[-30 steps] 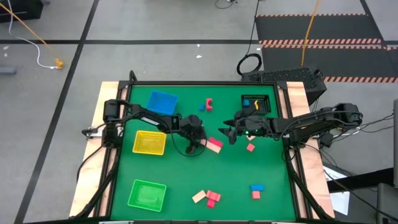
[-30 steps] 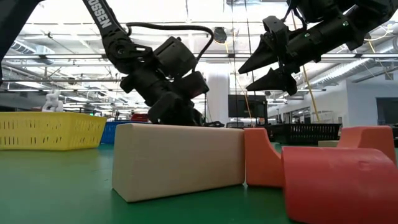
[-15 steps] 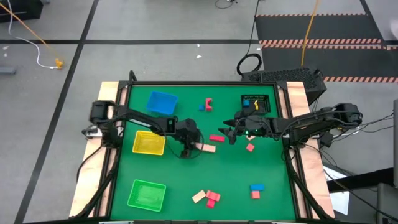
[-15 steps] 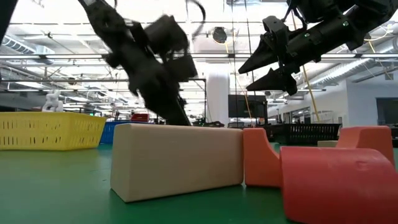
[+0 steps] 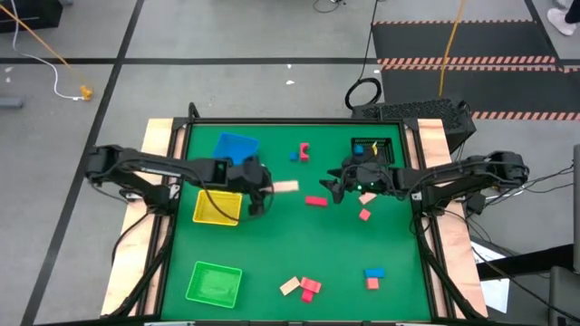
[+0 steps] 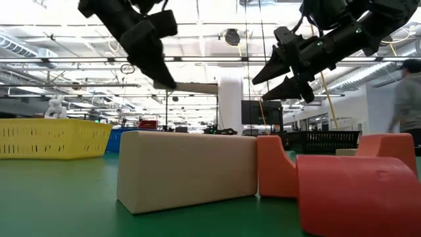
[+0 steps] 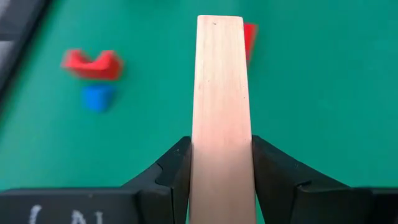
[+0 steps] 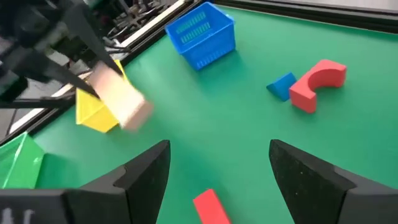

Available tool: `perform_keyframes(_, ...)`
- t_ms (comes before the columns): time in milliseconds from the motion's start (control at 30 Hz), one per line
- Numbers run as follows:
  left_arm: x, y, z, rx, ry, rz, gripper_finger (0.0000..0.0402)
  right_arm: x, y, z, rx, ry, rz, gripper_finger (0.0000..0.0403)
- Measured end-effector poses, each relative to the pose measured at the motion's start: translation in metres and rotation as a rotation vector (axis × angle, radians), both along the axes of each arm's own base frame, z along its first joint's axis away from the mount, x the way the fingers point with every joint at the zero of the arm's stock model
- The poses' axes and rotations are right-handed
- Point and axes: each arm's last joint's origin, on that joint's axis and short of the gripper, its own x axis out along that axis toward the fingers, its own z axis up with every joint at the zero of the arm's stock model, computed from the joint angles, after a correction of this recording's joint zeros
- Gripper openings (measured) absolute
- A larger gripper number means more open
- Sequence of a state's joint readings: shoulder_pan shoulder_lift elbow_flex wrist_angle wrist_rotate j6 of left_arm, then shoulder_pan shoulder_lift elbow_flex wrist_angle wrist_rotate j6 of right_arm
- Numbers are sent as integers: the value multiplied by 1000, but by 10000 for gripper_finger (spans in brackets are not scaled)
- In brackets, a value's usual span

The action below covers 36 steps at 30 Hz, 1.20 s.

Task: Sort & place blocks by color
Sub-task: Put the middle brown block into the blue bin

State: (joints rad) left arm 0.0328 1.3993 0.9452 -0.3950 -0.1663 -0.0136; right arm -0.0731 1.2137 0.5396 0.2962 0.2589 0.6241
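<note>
Grey tiled floor (image 5: 227, 36) around table; hazard-striped black mat (image 5: 471, 54) (far right). Bright ceiling lights (image 6: 217, 16), white pillar (image 6: 230, 105) beyond.

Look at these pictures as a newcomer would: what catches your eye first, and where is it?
First, the left tool clamps a long tan wooden bar and holds it in the air beside the yellow tray. Next, the right tool hangs open above the table's middle, over a red bar. Loose blocks lie scattered on the green table, with blue and green trays along its left side.
</note>
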Motion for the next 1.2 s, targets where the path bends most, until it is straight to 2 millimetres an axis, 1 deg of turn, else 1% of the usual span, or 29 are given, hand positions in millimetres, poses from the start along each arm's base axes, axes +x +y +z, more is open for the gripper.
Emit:
perform_keyframes(100,-14,12,5,52,61,82,134,-1,-4,-2,5,21,-21,267)
perform_keyframes(167,-20,21,8,78,76,136,134,-3,-7,-4,7,43,-33,267)
perform_keyframes(300,-31,42,6,104,149,242,134,-6,-12,-8,28,87,-63,267)
perform_keyframes(367,-37,53,4,100,192,293,134,-8,-13,-11,38,116,-75,267)
perform_keyframes(600,-55,95,1,75,224,473,134,-14,-13,-18,64,207,-90,267)
perform_keyframes(733,-70,113,-1,48,276,570,134,-16,-13,-21,85,241,-102,267)
perform_keyframes(933,-87,130,-14,13,307,675,134,-18,-13,-23,87,268,-102,267)
perform_keyframes(1100,-98,134,-36,-42,331,694,134,-18,-13,-23,86,269,-101,267)
perform_keyframes(1133,-100,134,-40,-47,330,700,140,-18,-13,-23,86,268,-101,267)
perform_keyframes(1200,-101,135,-44,-46,314,710,168,-18,-13,-23,85,269,-100,267)
